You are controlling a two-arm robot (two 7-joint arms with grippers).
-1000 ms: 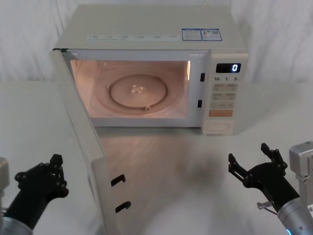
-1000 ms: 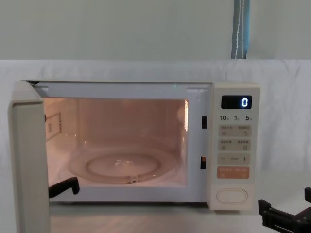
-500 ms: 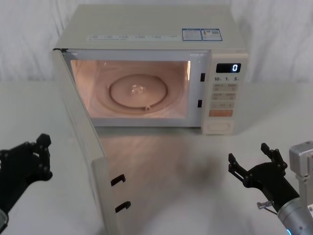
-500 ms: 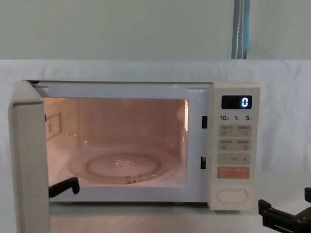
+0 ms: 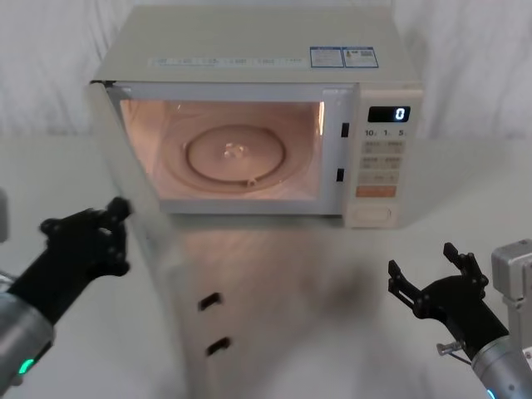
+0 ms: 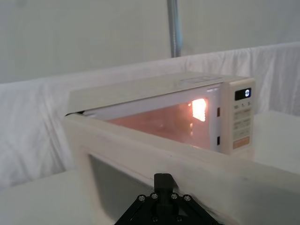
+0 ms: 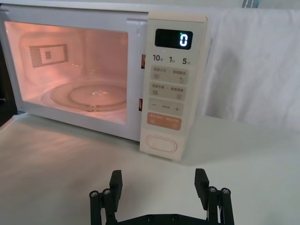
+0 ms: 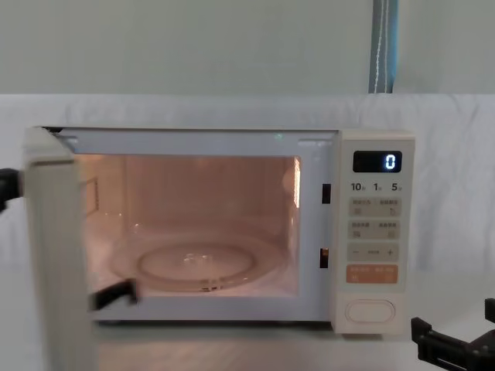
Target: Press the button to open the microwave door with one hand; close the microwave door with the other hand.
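Microwave door (image 5: 170,299) stands swung wide from the microwave (image 5: 258,116), its lit inside and glass turntable (image 5: 235,156) bare, so the button (image 7: 161,144) press looks done and only the closing is left. The left gripper (image 5: 100,237) sits against the door's outer face, placed to push; I cannot tell how its jaws stand. The right gripper (image 5: 432,287) hovers over the bench (image 5: 332,274) before the control panel, jaws apart and empty. The left wrist view shows the door's outer frame close up; the right wrist view gives the button and the "0" display (image 7: 174,39) plainly.
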